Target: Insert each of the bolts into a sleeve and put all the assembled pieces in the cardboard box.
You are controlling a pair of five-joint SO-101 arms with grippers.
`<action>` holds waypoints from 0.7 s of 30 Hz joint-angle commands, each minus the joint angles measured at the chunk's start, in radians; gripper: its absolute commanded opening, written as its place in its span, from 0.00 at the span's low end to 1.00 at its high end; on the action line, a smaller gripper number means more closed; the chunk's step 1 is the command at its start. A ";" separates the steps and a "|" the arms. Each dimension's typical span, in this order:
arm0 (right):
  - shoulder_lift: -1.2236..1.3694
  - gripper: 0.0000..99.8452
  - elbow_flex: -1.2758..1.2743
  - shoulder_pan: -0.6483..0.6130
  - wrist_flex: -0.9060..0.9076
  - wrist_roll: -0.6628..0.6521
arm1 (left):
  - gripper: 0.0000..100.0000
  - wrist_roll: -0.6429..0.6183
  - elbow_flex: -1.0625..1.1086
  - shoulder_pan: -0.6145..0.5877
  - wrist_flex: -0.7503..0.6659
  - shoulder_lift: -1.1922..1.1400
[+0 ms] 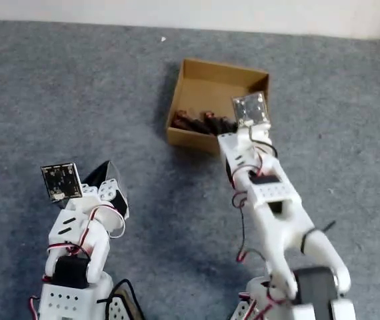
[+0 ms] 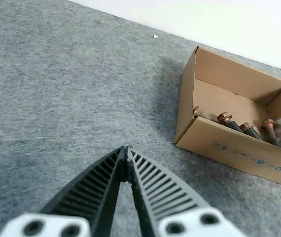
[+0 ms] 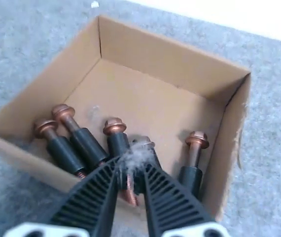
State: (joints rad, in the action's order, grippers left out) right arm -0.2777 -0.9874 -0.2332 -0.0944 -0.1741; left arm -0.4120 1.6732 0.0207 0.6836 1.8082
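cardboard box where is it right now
High view: the cardboard box sits at the far middle of the grey mat, with the right pincer over its near wall, above the assembled pieces.

Nothing is legible; the blue print on the outer wall of the cardboard box (image 2: pixel 214 138) is too blurred.

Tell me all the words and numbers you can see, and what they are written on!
Blue print on the outer wall of the cardboard box: too blurred to read.
Square circuit boards on the arms' wrists: tiny marks, too small to read.
Bolts in the box: no writing that I can make out.
So there is nothing I can quote for you.
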 commanded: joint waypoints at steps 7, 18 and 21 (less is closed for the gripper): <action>-0.325 0.01 -0.157 -0.024 -0.025 -0.009 | 0.01 -0.006 0.024 -0.010 0.000 0.004; -0.650 0.01 -0.355 -0.077 -0.027 -0.009 | 0.01 -0.006 0.024 -0.010 0.000 0.004; -0.700 0.01 -0.384 -0.088 -0.027 -0.009 | 0.01 -0.006 0.024 -0.010 0.000 0.004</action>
State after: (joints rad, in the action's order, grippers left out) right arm -0.9114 -1.3648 -0.3023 -0.0944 -0.1741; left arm -0.4120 1.6732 0.0207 0.6836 1.8082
